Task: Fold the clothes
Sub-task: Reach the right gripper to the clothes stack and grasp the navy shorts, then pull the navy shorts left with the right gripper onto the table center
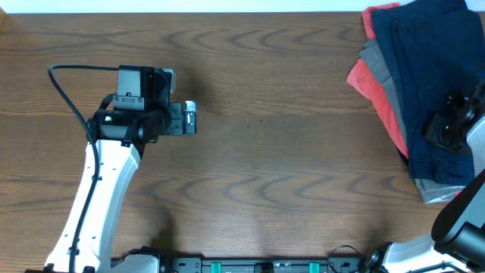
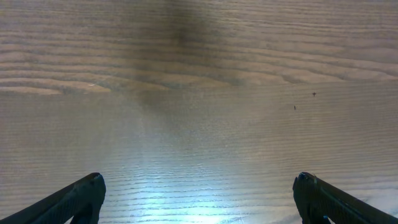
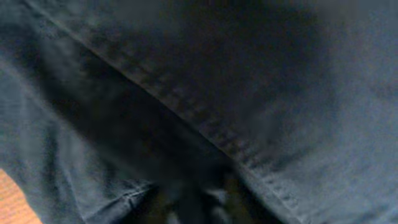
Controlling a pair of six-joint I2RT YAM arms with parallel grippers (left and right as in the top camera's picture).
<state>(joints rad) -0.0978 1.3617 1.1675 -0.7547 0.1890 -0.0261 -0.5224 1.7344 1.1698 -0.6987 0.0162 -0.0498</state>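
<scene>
A pile of clothes lies at the table's far right. A navy garment (image 1: 428, 61) is on top, over a grey one (image 1: 377, 54) and a red one (image 1: 375, 87). My right gripper (image 1: 445, 127) is pressed down into the navy garment near the pile's front. In the right wrist view the navy garment (image 3: 261, 81) fills the frame, and the jaws (image 3: 202, 199) sit close together at the bottom, closed on its fabric. My left gripper (image 1: 189, 117) is open and empty over bare table at the left, far from the pile. It also shows in the left wrist view (image 2: 199, 183).
The brown wooden table (image 1: 265, 152) runs between the two arms. The left wrist view shows only its wood grain (image 2: 199, 93). A pale fabric edge (image 1: 439, 193) pokes out at the pile's front. The pile reaches the table's right edge.
</scene>
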